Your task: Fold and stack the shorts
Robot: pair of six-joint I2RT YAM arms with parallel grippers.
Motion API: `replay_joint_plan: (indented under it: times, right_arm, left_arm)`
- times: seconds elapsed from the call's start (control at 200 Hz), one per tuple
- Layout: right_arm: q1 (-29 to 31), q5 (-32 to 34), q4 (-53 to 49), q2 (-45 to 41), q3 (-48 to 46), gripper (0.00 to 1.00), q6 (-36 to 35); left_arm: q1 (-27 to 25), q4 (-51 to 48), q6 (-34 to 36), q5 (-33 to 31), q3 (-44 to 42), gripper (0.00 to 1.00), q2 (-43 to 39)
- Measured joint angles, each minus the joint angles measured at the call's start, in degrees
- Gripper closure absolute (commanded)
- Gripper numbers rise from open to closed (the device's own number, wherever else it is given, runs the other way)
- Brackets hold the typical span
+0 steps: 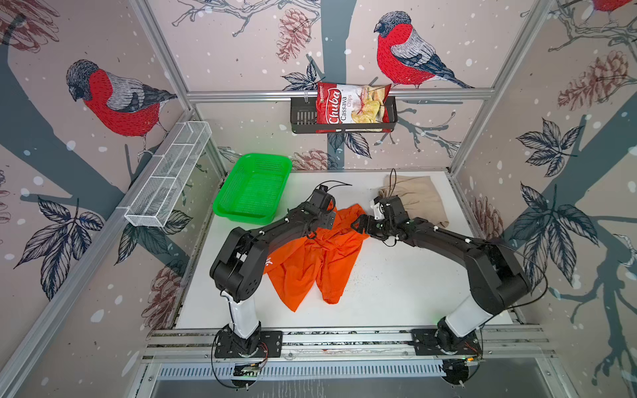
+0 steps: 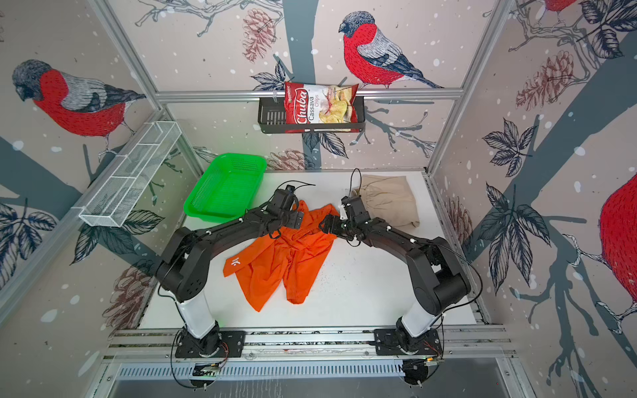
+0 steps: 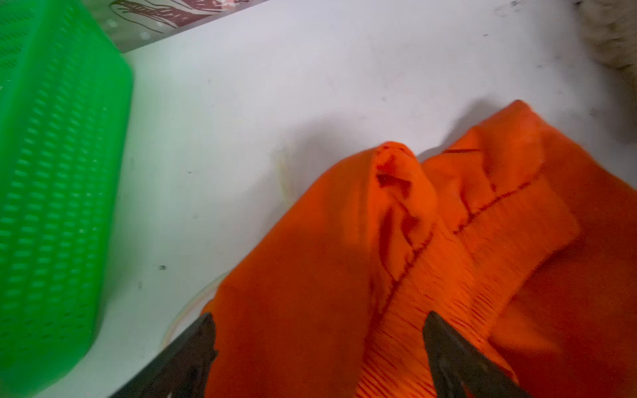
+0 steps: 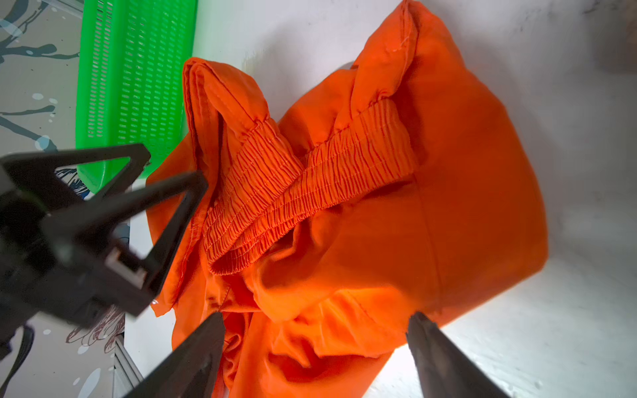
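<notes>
Right wrist view: the right gripper (image 4: pixel 315 317) stands wide open, holding nothing, its two fingers spread over the orange shorts (image 4: pixel 379 241). The gathered elastic waistband (image 4: pixel 310 179) lies just beyond the fingertips, doubled over on itself. In the same view the left gripper (image 4: pixel 174 167) sits just beside the other end of that waistband. The left wrist view shows it wide open too, with orange cloth under and between its fingers and nothing pinched.

In both top views the orange shorts lie mid-table (image 1: pixel 396 282). Their long axis runs from the waistband on the far side, where both grippers meet, to the two leg hems nearer the arm bases. Each arm is therefore close to its own end of the waistband, and neither is clearly nearer. My judgement is that the coming move turns on taking the two waistband ends, which lie ahead of and below each gripper.

The beige shorts (image 1: pixel 418 196) lie folded at the far right of the table, behind the right arm. A green mesh basket (image 1: pixel 241 217) sits at the far left.

The only readable writing is on the red bag (image 1: pixel 348 106) in the black wall basket (image 1: pixel 303 117): "Chuba Cassava Chips". A small white logo (image 2: pixel 237 261) shows near one orange hem, but I cannot read it.
</notes>
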Motion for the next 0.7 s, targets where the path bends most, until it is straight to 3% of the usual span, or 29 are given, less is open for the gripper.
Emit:
replay_joint_plan:
  times: [0.145, 0.25, 0.38, 0.475, 0.7]
  right_arm:
    - [-0.17, 0.02, 0.33, -1.14, -1.88, 0.15, -0.44]
    - [-0.20, -0.09, 1.20, -2.27, -2.93, 0.16, -0.66]
    - [-0.17, -0.52, 3.69, -4.37, -4.46, 0.16, -1.64]
    - [-0.74, -0.52, 4.72, -5.09, -4.81, 0.16, -2.14]
    - [-7.56, 1.03, 4.63, 0.90, -0.42, 0.17, -5.29]
  left_arm:
    - [0.00, -1.36, 1.29, -5.60, 1.27, 0.18, 3.58]
    - [0.00, -0.87, 2.32, -6.43, 0.59, 0.56, 4.92]
    - [0.00, -0.96, 2.80, -6.34, 0.42, 0.89, 5.09]
    - [0.02, -1.27, 3.52, -5.84, -0.02, 0.97, 2.47]
    - [0.07, -0.48, 3.89, -3.56, -2.10, 1.00, -6.58]
